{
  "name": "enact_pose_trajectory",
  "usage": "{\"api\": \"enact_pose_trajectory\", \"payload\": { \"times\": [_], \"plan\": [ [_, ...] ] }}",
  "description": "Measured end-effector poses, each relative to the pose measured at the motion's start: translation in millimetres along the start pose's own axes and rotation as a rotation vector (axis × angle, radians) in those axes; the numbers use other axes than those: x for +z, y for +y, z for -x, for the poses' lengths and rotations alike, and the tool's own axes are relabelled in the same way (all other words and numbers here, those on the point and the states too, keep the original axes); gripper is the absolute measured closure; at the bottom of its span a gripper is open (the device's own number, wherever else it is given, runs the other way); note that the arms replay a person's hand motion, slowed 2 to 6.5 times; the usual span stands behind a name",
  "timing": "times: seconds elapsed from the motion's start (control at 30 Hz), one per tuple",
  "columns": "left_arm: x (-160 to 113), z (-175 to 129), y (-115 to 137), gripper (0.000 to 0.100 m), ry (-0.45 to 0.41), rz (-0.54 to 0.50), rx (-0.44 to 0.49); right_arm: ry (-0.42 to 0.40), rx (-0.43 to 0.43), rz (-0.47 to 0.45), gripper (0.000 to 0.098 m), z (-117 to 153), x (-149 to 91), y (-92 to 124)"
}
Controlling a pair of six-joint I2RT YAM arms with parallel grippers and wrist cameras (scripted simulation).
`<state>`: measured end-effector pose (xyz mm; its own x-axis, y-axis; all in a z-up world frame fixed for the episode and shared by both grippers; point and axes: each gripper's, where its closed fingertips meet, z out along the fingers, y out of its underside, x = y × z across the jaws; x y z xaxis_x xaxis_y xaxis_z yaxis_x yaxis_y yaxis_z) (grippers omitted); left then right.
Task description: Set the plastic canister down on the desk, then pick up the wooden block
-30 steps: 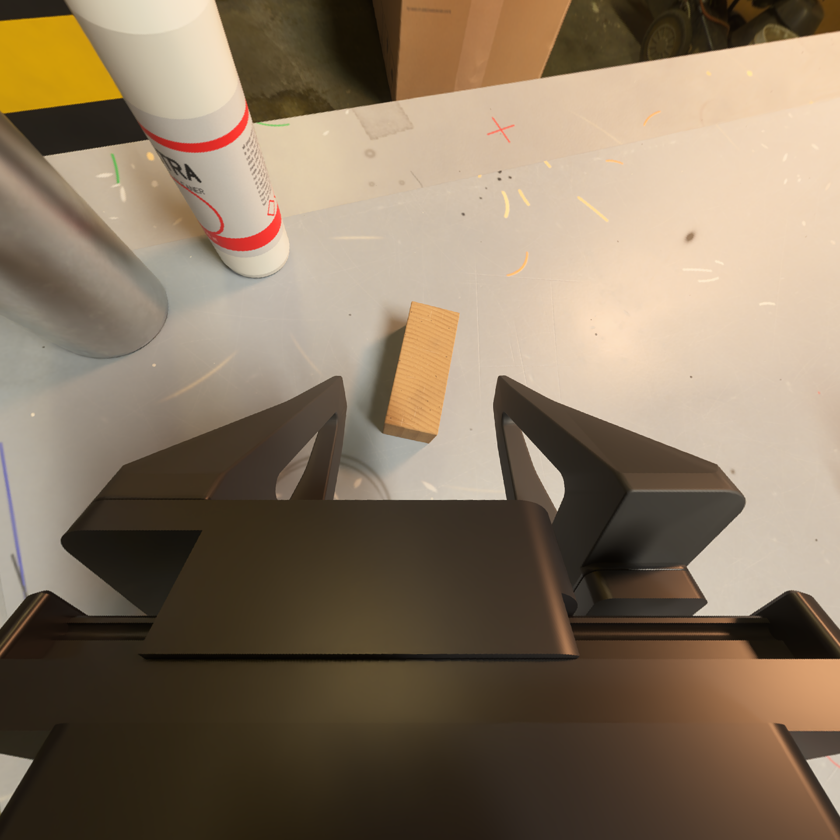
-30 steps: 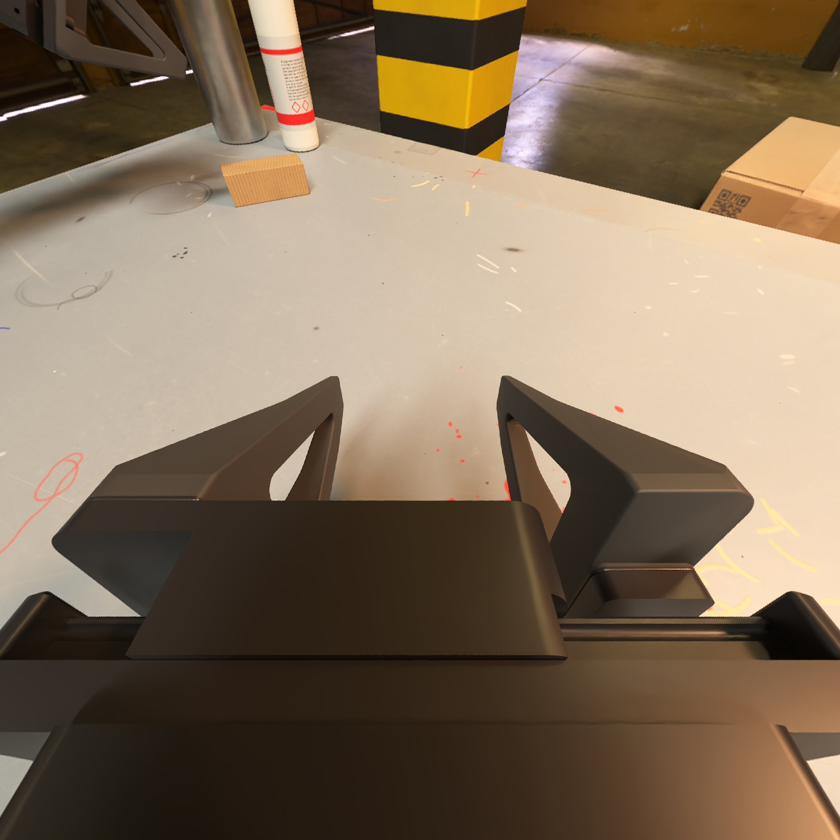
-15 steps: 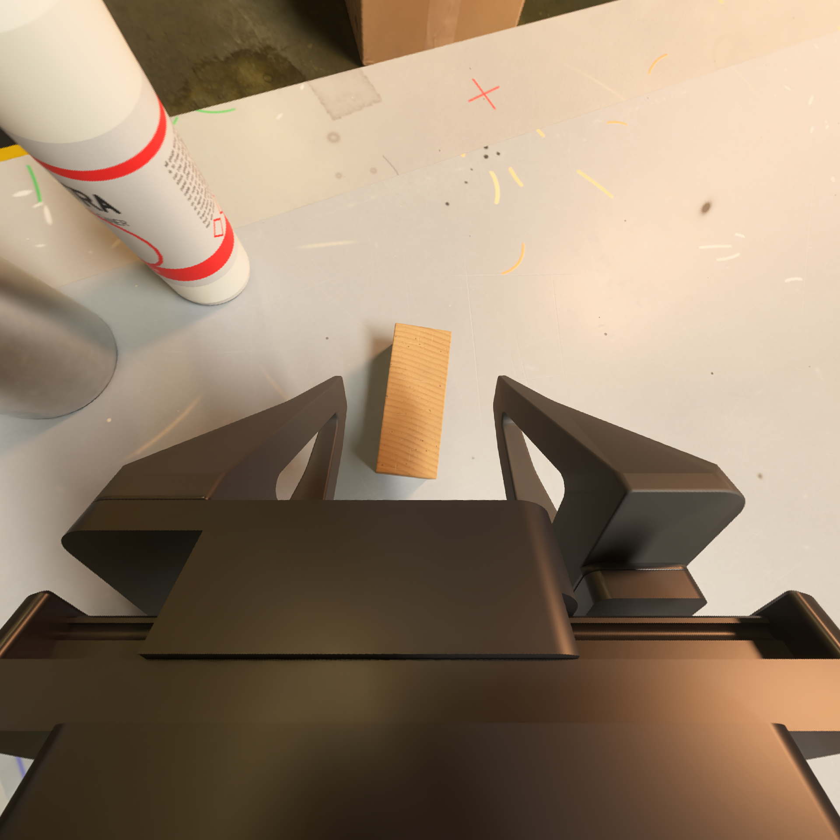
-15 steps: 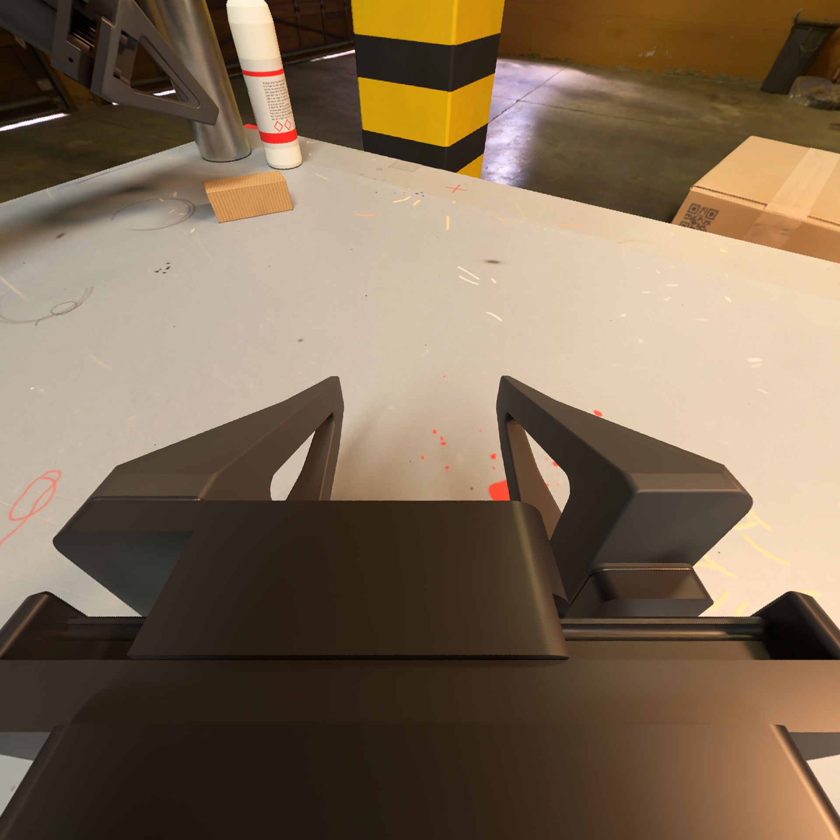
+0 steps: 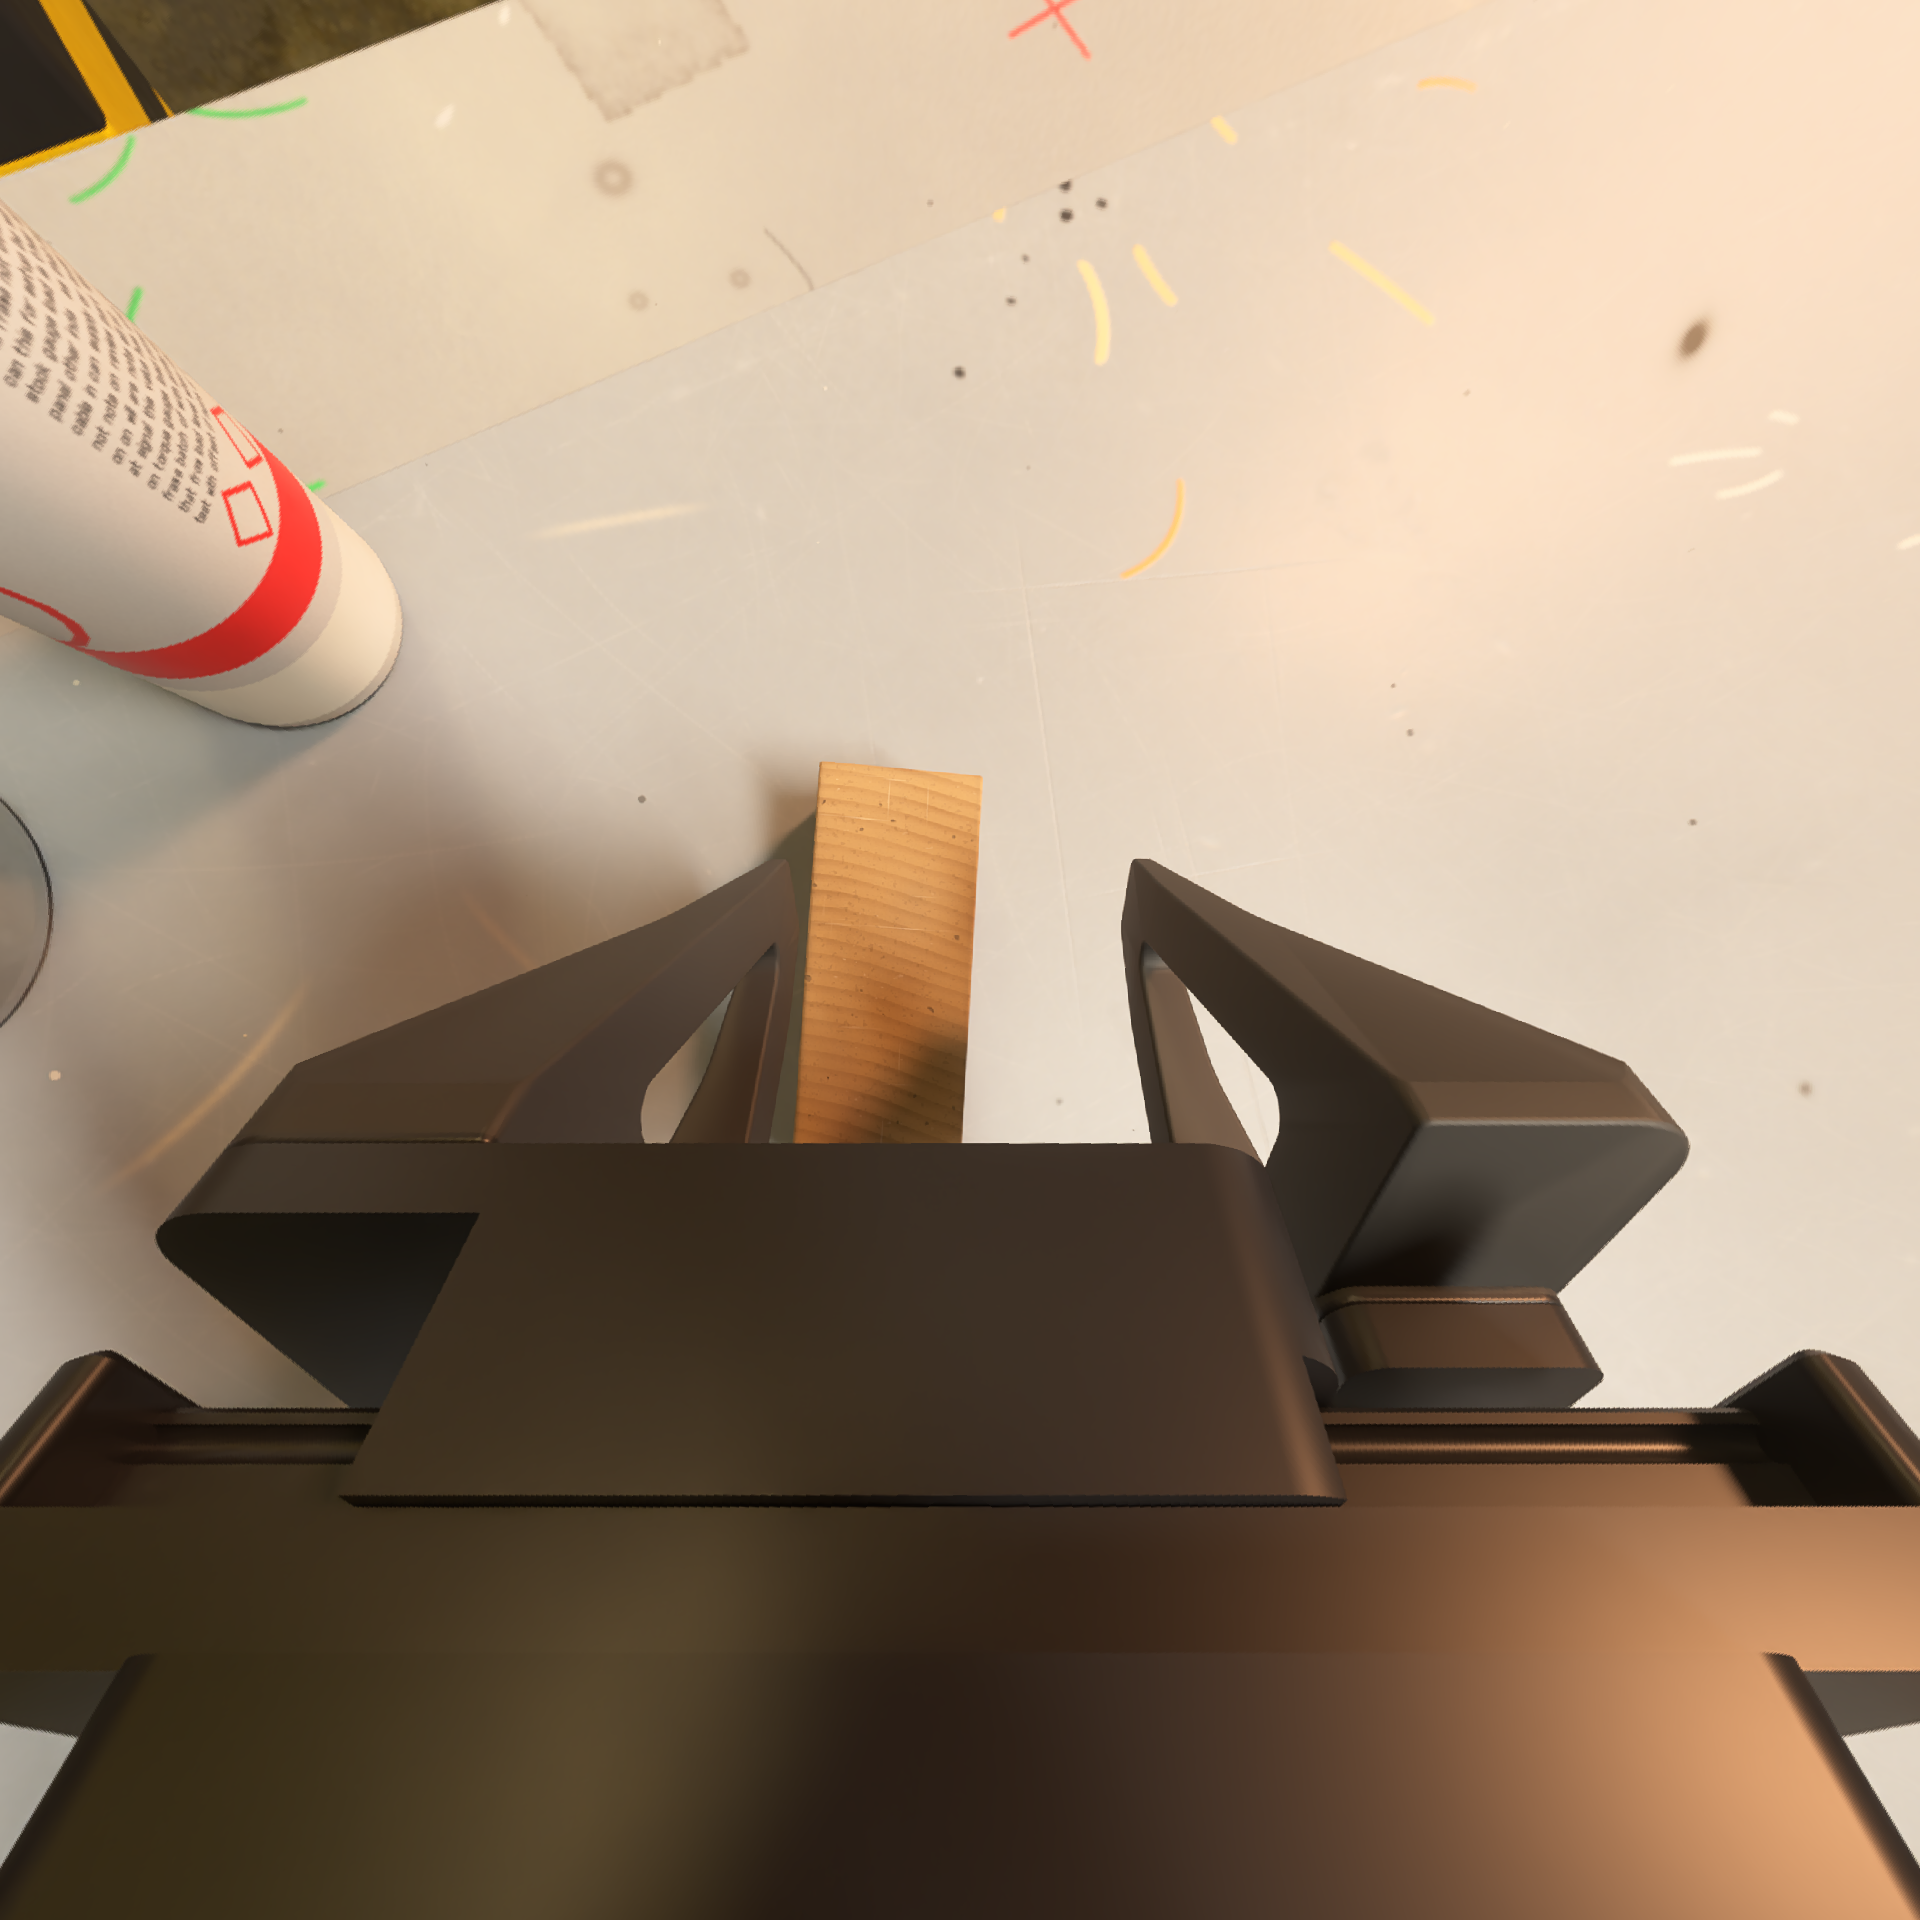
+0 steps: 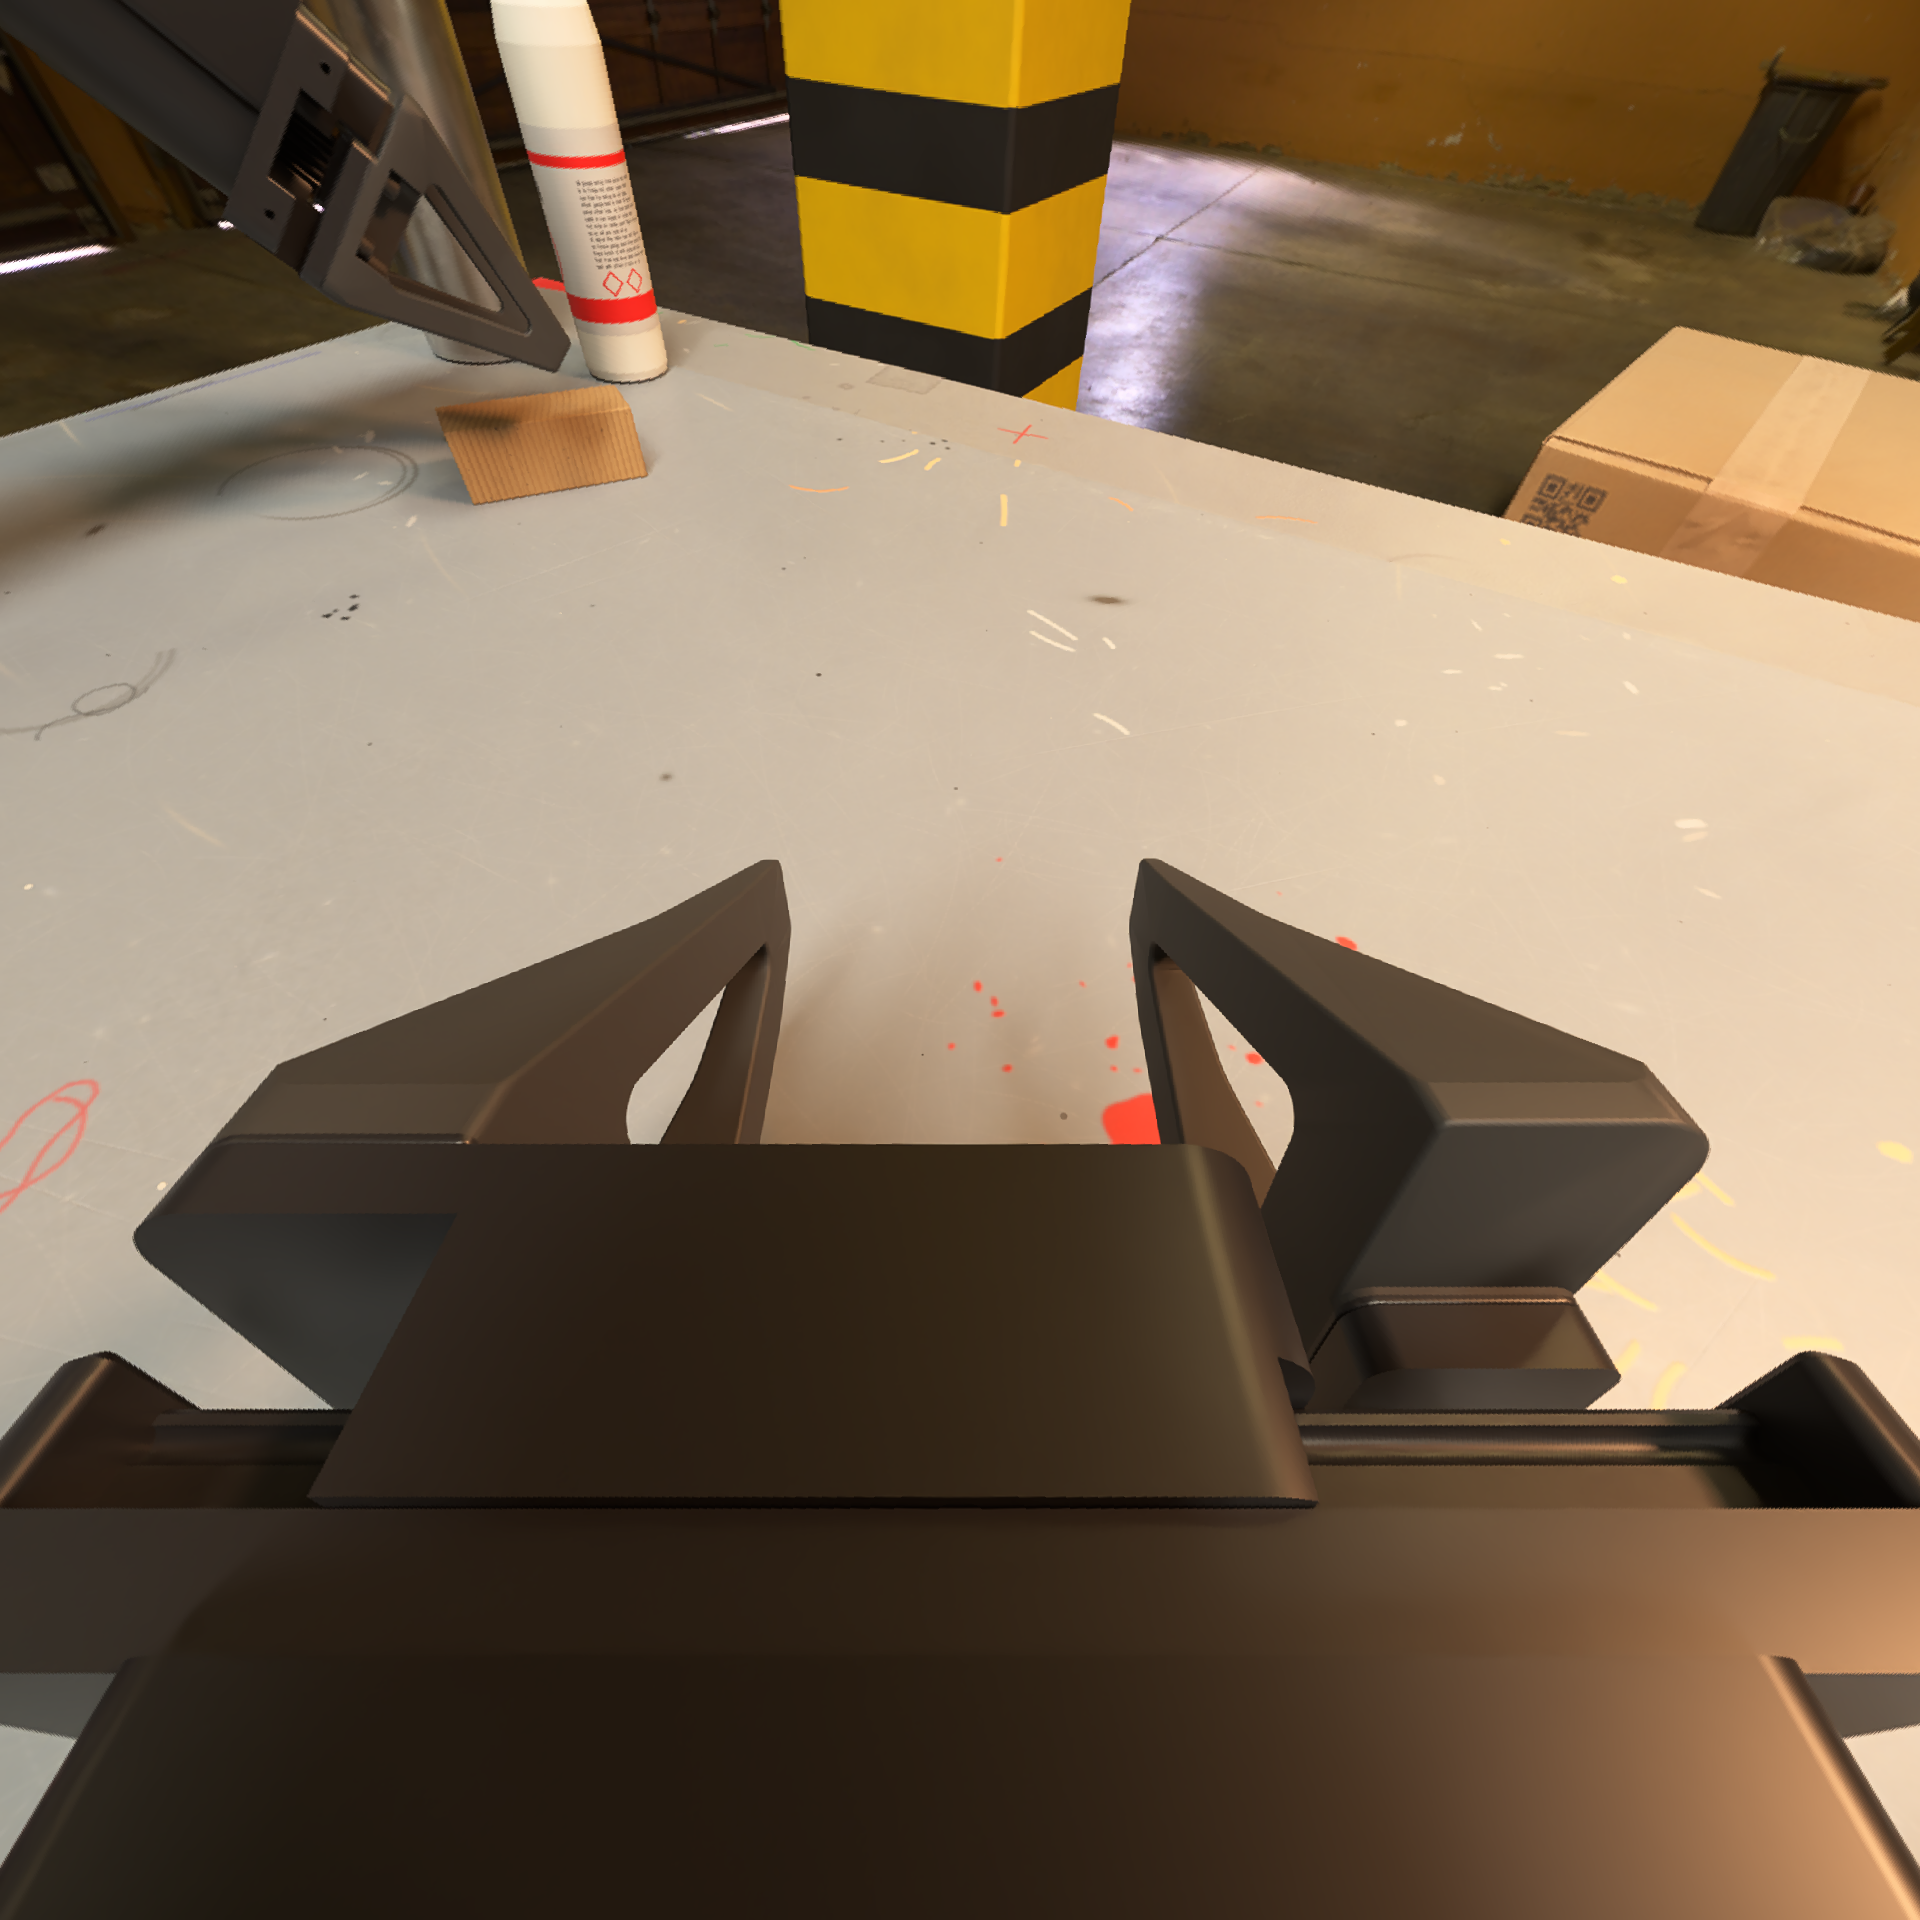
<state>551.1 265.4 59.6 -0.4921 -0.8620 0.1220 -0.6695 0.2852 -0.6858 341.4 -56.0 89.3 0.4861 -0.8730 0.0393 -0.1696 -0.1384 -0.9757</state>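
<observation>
The wooden block (image 5: 891, 956) lies flat on the grey desk (image 5: 1455, 727). My left gripper (image 5: 961, 883) is open above it, its fingers on either side, with the left finger close by the block's side. The white plastic canister (image 5: 197, 540) with red bands stands upright on the desk to the block's left. In the right wrist view the block (image 6: 545, 442) and canister (image 6: 597, 229) are far off at the upper left, with the left gripper (image 6: 416, 249) above the block. My right gripper (image 6: 961, 883) is open and empty over bare desk.
A metal cylinder (image 6: 436, 156) stands behind the canister. A yellow and black pillar (image 6: 945, 177) rises beyond the desk's far edge. A cardboard box (image 6: 1745, 468) sits on the floor at the right.
My left gripper has moved forward and down over the block, so the block now lies between its open fingers. The right gripper's view has shifted a little.
</observation>
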Motion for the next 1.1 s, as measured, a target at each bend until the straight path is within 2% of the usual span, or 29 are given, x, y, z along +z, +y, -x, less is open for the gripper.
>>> {"api": "enact_pose_trajectory", "payload": {
  "times": [0.23, 0.8, 1.1],
  "plan": [
    [13, 1, 5, 0.049, -0.044, 0.041, 0.043, 0.0, 0.0, 0.001, 0.0421, 0, 0, 0],
    [18, 18, -3, 0.05, -0.143, 0.004, 0.07, -0.038, 0.007, -0.014, 0.0424, 7, 0, -3],
    [17, 19, -1, 0.046, -0.123, -0.007, 0.033, -0.054, 0.008, -0.014, 0.0425, 10, -1, -3]
  ]
}}
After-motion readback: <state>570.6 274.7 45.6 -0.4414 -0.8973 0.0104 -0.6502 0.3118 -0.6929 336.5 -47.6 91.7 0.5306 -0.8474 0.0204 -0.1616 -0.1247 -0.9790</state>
